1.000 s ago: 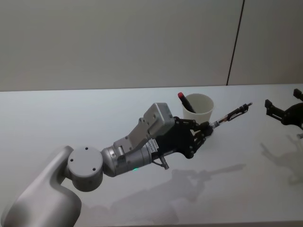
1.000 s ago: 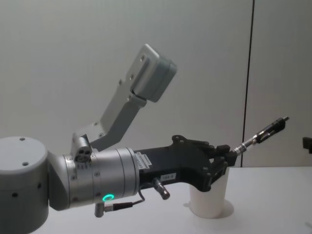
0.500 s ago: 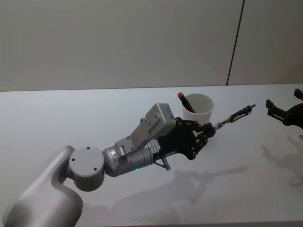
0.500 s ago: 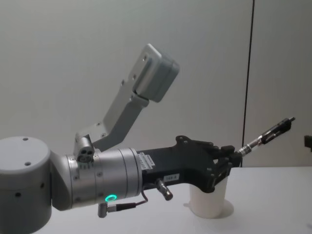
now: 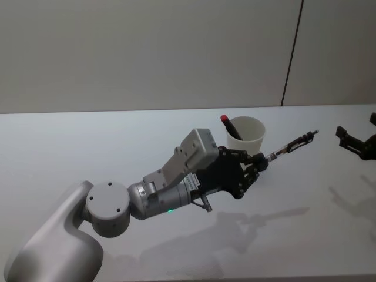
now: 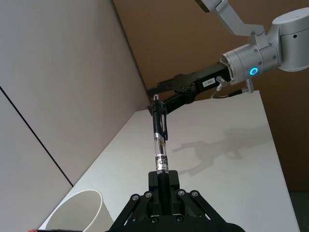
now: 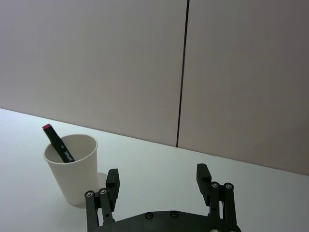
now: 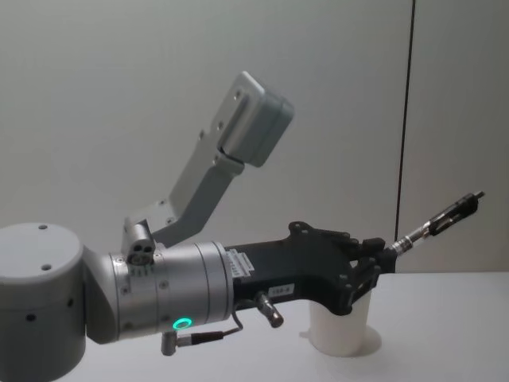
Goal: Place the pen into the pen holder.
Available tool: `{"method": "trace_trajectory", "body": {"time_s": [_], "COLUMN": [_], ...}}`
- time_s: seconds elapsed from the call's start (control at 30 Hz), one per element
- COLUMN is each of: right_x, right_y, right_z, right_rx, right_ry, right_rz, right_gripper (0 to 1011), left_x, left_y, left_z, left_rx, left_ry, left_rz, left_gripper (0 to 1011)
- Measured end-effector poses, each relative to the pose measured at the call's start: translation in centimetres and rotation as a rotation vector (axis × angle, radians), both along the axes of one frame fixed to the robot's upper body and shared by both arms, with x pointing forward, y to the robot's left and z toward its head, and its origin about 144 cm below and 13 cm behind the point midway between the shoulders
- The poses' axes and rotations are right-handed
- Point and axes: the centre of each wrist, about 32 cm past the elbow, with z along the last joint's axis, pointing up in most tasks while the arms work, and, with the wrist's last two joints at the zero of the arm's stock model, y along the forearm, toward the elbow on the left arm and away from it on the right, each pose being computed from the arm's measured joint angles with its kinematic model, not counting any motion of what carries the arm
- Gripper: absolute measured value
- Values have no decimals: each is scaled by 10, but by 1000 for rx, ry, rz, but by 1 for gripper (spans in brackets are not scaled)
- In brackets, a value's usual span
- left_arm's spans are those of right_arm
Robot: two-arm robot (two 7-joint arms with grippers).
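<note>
Head view: open, empty right end effector [image 5: 356,124] retreats to the right edge; left end effector [image 5: 261,160] alone clamps the pen [image 5: 292,144] beside the pen holder [image 5: 252,140].

White table [image 5: 70,141], matte, across lower half of head frame. Soft grey shadows [image 5: 252,226] on it, lower centre to lower right. Plain grey wall [image 5: 147,53] behind, filling upper half. Thin dark vertical seam [image 5: 292,53] in wall, right of centre, slightly slanted, ending at table's far edge. Black marker [image 5: 231,127] with red cap, centre frame, tilted, cap pointing up and toward upper left.
</note>
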Motion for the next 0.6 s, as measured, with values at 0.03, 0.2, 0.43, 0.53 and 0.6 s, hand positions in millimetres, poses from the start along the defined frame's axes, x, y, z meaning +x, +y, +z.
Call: {"method": "trace_trajectory", "body": {"time_s": [0.03, 0.2, 0.43, 0.53, 0.6], "right_x": [-2, -6, -13, -15, -17], "right_y": [-3, -9, -18, -20, -21], "right_z": [0, -2, -5, -6, -6], "right_rx": [10, 34, 71, 88, 98], "right_ry": [3, 13, 32, 40, 46], "right_rz": [9, 40, 102, 125, 139], "right_gripper": [1002, 1002, 1002, 1002, 1002], "left_x": [0, 0, 0, 0, 0], "left_y": [0, 0, 0, 0, 0], "left_z": [0, 0, 0, 0, 0], "left_rx": [0, -1, 0, 0, 0], "left_ry": [0, 0, 0, 0, 0], "left_rz": [0, -1, -1, -2, -2], "left_gripper": [132, 132, 132, 132, 132]}}
